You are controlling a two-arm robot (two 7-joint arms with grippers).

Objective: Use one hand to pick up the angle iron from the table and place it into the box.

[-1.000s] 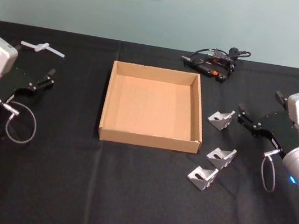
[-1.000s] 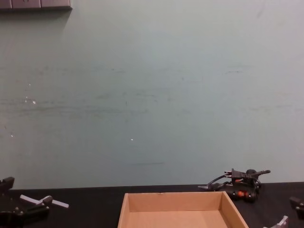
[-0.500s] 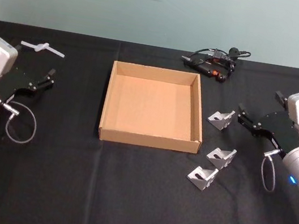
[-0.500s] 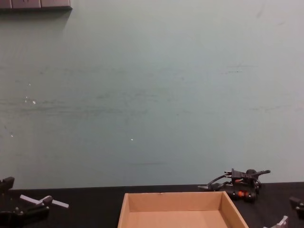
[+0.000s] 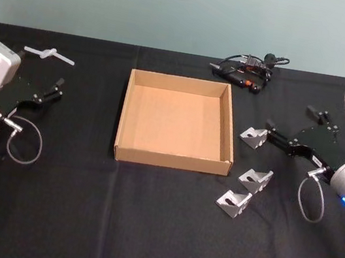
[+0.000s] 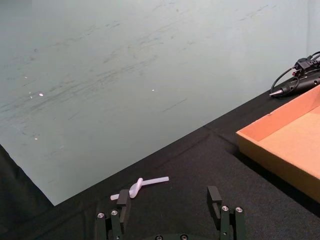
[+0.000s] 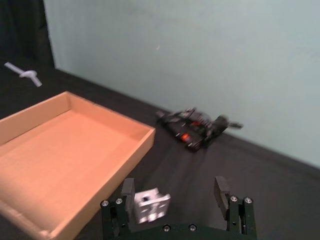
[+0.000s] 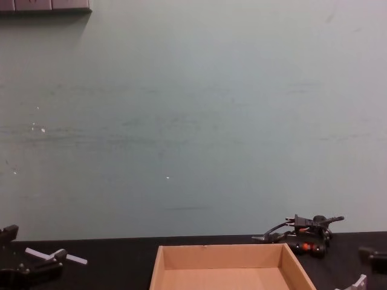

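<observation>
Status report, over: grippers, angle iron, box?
Right gripper jaws open, beside farthest silver metal angle iron, on black table. Left gripper open, parked left. Tan cardboard box empty, path unobstructed.

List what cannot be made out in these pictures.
- Chest view: the box front wall is cut off by the bottom edge.
- Right wrist view: angle iron blurred beside a finger of the right gripper; contact unclear.
- Head view: black cabled tool behind the box, too small to identify.
</observation>
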